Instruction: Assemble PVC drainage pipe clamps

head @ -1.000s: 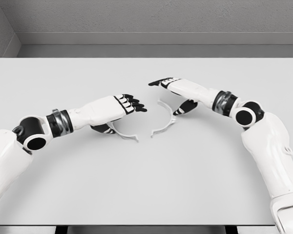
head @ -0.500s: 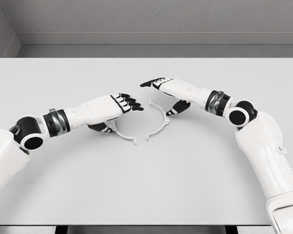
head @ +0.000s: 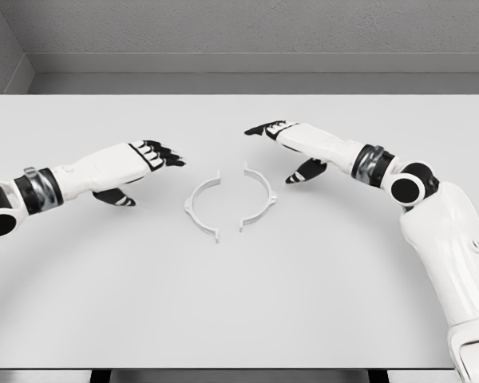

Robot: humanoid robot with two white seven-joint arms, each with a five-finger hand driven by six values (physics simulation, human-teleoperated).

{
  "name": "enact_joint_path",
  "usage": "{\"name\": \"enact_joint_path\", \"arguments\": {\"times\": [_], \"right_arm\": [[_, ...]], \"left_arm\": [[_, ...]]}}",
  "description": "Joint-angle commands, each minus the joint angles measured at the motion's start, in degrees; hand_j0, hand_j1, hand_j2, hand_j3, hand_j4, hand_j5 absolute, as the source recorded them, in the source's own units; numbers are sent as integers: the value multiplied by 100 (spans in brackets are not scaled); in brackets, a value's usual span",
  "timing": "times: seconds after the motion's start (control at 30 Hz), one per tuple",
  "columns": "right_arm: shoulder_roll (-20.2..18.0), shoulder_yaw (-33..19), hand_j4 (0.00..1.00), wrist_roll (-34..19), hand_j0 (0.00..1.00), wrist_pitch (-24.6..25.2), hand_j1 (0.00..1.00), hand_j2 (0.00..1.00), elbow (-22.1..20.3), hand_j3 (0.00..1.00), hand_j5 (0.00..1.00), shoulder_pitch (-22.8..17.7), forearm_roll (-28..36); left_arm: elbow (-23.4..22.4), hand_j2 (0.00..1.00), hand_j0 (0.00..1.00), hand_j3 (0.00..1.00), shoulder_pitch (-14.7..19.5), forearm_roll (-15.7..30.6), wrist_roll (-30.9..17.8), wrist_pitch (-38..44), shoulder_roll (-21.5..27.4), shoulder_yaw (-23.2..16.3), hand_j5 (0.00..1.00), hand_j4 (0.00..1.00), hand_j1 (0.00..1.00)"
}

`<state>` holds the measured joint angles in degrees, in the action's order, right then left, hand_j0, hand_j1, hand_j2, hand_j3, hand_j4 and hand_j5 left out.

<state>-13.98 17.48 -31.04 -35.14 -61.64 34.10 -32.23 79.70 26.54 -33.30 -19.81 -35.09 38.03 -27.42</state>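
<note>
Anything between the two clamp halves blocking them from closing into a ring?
Nothing visible. The left clamp half and right clamp half lie facing each other on the table with only bare surface between them. Left hand and right hand sit off to the sides, holding nothing.

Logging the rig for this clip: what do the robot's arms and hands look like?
Both arms are glossy white shells with black ball-like joints and a grey-and-black ringed wrist cuff. The left hand and right hand are five-fingered, white across the back with black fingers and thumbs. No cables or markings are visible.
</note>
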Motion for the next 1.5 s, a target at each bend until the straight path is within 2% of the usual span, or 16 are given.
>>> {"name": "enact_joint_path", "arguments": {"times": [0.0, 0.17, 0.23, 0.57, 0.7, 1.47], "right_arm": [[18, 1, 100, 2, 100, 14, 100, 100, 47, 100, 100, 0, 33], [53, 19, 100, 2, 100, 14, 100, 100, 144, 100, 100, 26, 24], [115, 45, 100, 2, 100, 14, 100, 100, 275, 100, 100, 79, 24], [194, 63, 100, 2, 100, 14, 100, 100, 293, 100, 100, 105, 15], [256, 72, 100, 2, 100, 14, 100, 100, 486, 100, 100, 167, 7], [317, 309, 100, -33, 100, 14, 100, 100, 416, 100, 100, 167, -2]], "left_arm": [[-130, 100, 100, 100, 0, 254, 4, 9, 196, 149, 100, 100, 100], [-332, 100, 100, 100, 0, 518, 4, 9, 486, 228, 100, 100, 100], [-341, 100, 100, 100, -9, 544, 4, 9, 486, 246, 100, 100, 100], [-341, 100, 100, 100, 0, 544, 4, 9, 477, 246, 100, 100, 100], [-341, 100, 100, 100, 0, 544, 4, 9, 477, 246, 100, 100, 100], [-341, 100, 100, 100, 9, 544, 4, 9, 486, 255, 100, 100, 100]]}}
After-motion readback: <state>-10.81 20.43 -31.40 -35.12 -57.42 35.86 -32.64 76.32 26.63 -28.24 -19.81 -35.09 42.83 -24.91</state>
